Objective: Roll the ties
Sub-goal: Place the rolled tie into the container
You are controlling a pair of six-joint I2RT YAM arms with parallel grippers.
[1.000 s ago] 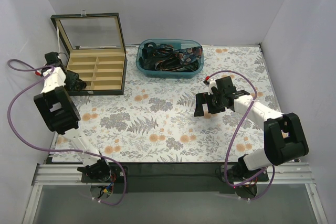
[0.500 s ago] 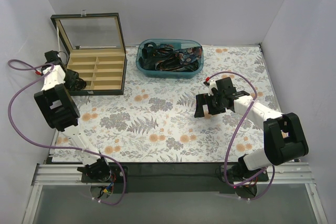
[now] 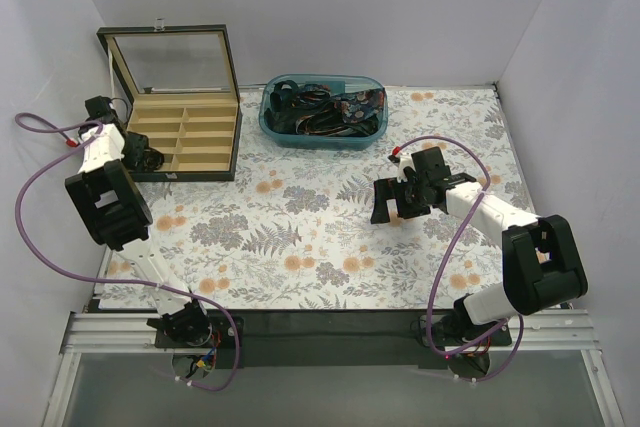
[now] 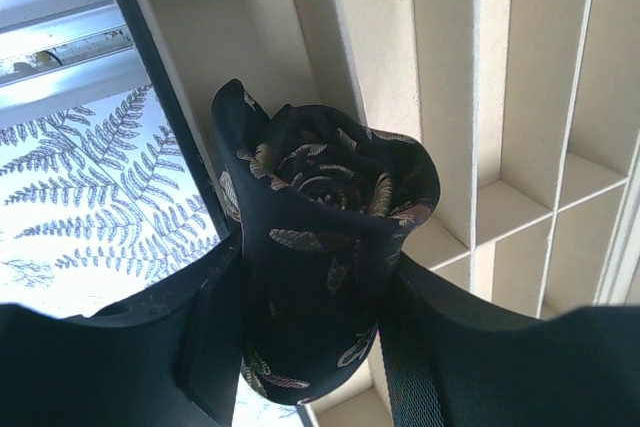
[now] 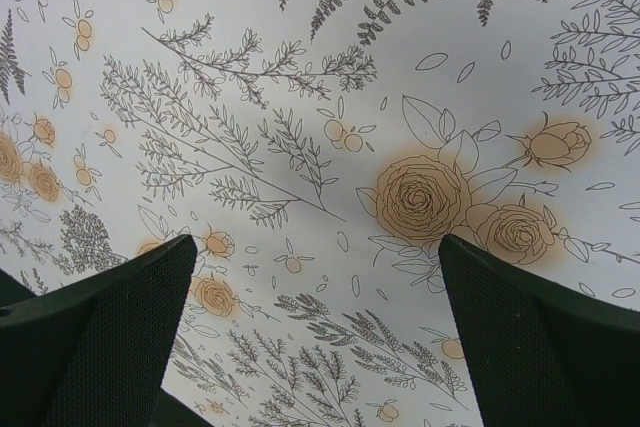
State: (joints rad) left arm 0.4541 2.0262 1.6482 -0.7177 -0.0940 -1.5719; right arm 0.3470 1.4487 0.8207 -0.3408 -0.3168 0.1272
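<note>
Black left gripper pinches rolled tie over box; right gripper hangs wide.

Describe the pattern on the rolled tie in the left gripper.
The rolled tie is black with pale gold leaf-like motifs; left wrist view shows it best.

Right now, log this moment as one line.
left gripper: shut on rolled tie, over box | right gripper: open, empty, above cloth | bin: holds more ties
</note>
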